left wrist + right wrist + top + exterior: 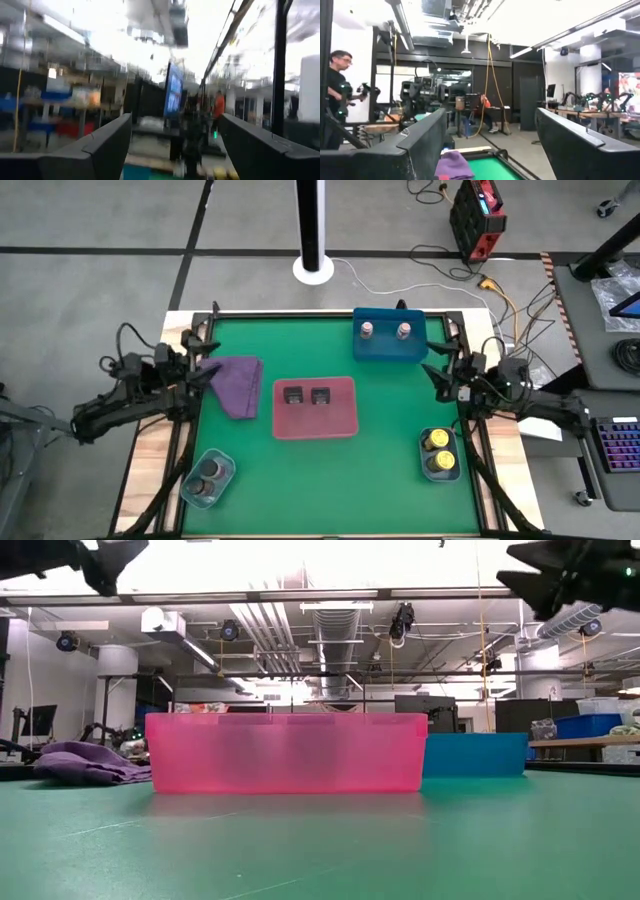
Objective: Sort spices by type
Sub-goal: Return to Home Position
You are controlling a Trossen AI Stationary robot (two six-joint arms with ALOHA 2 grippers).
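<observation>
Now | left gripper (208,370) hung spread, empty, at table (310,480) left edge | right gripper (440,377) likewise, right edge | spices (293,394) sat paired per tray (346,428), so seemingly nothing left to carry.

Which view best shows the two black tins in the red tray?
High view: both black tins sit side by side inside the red tray, seen from above. Low view shows only the tray's wall; the tins are hidden. Neither wrist view shows them.
</observation>
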